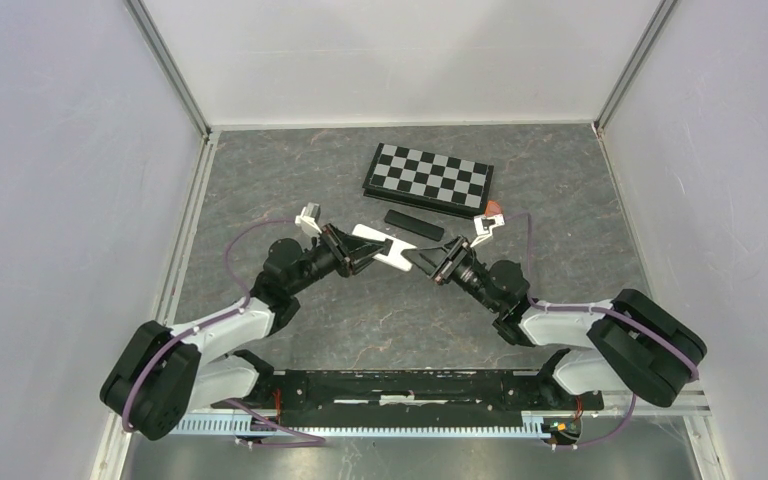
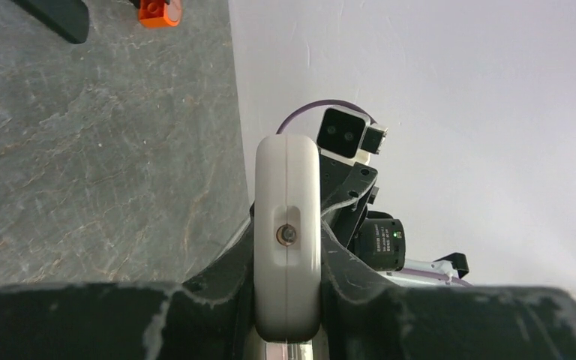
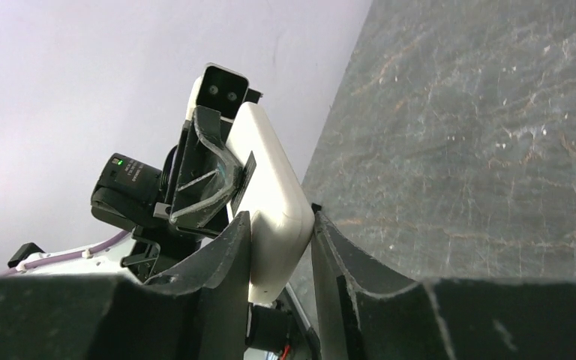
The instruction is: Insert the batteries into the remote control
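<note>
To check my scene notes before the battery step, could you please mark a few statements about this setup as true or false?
1. The left gripper and the right gripper are both shut on the white remote. True.
2. The black remote is held in a gripper. False: it lies on the table, between the white remote and the chessboard.
3. The chessboard lies on the far part of the table. True.
4. The small orange item sits on the chessboard. False: it sits on the table, just off the board's right corner.
</note>
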Tool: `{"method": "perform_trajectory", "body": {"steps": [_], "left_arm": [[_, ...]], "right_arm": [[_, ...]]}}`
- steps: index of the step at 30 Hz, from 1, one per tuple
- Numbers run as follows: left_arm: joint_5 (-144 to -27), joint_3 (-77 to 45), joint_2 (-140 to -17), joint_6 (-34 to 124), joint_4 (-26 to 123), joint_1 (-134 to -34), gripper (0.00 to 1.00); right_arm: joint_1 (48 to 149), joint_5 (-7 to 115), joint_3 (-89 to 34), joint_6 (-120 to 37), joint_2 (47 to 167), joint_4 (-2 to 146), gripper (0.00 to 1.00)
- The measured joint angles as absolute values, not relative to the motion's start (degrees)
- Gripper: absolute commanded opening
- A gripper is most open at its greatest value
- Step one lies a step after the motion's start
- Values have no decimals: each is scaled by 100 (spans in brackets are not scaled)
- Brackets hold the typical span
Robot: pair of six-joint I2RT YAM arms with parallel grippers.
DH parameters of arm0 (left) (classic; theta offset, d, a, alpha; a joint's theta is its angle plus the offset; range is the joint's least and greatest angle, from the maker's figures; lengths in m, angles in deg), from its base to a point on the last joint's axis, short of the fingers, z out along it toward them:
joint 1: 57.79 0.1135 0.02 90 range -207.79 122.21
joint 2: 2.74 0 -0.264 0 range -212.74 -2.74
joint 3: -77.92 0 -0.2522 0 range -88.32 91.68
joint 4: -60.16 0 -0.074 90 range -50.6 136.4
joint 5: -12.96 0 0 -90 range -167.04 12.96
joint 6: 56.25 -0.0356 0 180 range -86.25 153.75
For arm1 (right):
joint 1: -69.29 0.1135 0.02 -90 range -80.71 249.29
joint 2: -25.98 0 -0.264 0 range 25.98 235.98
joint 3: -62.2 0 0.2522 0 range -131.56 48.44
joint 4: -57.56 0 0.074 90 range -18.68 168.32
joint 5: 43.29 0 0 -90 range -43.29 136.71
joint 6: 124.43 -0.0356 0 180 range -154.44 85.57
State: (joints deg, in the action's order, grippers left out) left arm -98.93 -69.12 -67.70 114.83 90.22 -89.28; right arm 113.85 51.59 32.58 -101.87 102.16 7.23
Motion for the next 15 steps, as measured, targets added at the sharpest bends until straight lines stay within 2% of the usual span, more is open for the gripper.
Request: {"method": "perform_trajectory", "body": {"steps": [3,10,12,15], "left_arm": [[-10113,-6750,-6956,11433,9133,-8866,2],[-10806,-6416,-7031,10888,9146,-8812,2],[-11187,-6328,-7033,10794,9170,-8766,2],[-11628,-6269,-7052,10740,9327,-8630,2]], "right_arm": [[11365,5091,3319,-10150,10310,323,32],[11263,5443,3494,-9726,10015,-3,52],[11096,5806,3597,-9545,9807,-29,61],[10806,6243,3781,-9291,9405,47,81]]}}
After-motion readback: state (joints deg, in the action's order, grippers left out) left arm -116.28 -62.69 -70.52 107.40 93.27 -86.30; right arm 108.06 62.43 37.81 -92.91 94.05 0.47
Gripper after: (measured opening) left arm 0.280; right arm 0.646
